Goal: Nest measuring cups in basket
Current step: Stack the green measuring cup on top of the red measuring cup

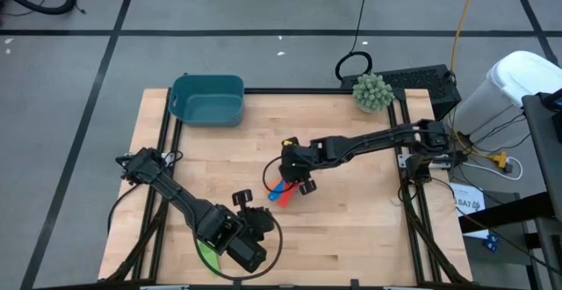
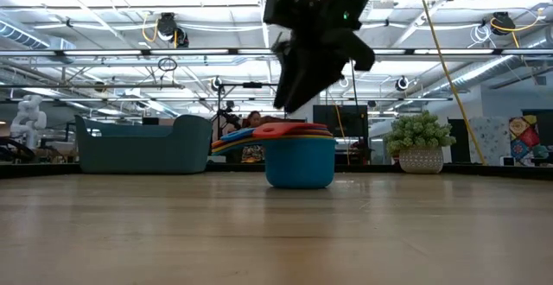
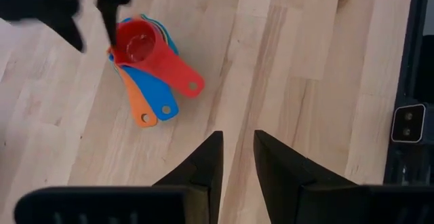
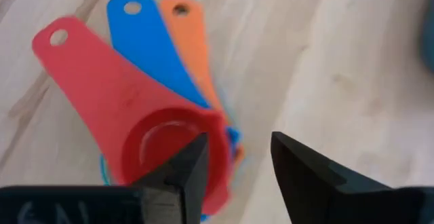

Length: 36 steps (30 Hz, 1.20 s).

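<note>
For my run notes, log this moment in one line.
cups: nested stack on table | basket: empty | right gripper: open over red cup | left gripper: waiting near front edge

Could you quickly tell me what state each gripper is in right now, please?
Left gripper: empty, fingers a narrow gap apart, away from the cups.
Right gripper: open, holding nothing, over the red cup atop the nested stack.
</note>
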Tool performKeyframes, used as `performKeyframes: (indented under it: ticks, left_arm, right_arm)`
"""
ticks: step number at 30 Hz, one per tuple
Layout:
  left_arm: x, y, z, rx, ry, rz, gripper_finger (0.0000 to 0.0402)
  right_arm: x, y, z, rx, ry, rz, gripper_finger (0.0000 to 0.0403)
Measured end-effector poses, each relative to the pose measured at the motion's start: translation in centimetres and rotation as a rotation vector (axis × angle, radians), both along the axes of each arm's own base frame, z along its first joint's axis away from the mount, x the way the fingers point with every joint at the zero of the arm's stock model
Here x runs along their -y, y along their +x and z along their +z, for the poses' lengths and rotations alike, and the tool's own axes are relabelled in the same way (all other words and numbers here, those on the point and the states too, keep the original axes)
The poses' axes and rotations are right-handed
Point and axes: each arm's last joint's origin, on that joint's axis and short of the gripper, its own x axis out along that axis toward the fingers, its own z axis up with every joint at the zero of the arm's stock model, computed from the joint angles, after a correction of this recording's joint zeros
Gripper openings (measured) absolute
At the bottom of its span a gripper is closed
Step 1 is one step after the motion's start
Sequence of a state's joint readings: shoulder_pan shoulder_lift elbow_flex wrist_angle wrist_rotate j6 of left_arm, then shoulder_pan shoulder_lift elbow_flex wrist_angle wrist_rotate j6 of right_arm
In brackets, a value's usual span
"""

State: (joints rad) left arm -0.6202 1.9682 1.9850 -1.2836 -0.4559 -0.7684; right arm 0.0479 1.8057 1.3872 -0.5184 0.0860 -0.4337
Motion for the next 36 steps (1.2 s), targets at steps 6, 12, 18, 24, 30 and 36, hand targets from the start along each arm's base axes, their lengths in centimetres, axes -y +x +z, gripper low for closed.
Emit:
performKeyframes:
  ticks: [6, 12, 18, 24, 30, 36]
  left_arm:
    - [0.2, -1.2, -0.2, -0.054, -0.015, 0.105, 0.0088]
    - [0.0, -3.2, -0.6, -0.159, -0.072, 0.405, 0.0088]
    - [0.7, -4.0, -3.8, -0.317, -0.164, 0.618, 0.0088]
    - [2.1, -6.9, -7.6, -0.495, -0.115, 0.721, 0.0088]
    - [4.4, -9.6, -8.0, -0.445, -0.075, 0.701, 0.0088]
    - [6.5, -12.0, -9.0, -0.386, -0.107, 0.752, 0.0088]
  right_arm:
    - [-0.3, -1.8, 4.6, 0.139, -0.072, -0.005, 0.0157]
    - [-1.6, -5.6, 10.2, 0.291, -0.03, -0.023, 0.0157]
    - [-3.3, -9.2, 12.8, 0.305, 0.012, 0.017, 0.0157]
    - [-4.1, -11.6, 11.7, 0.212, 0.008, -0.007, 0.0157]
    - [-3.6, -13.3, 8.6, 0.14, 0.026, -0.091, 0.0157]
    - [-3.5, -14.1, 6.6, 0.151, 0.095, -0.169, 0.0157]
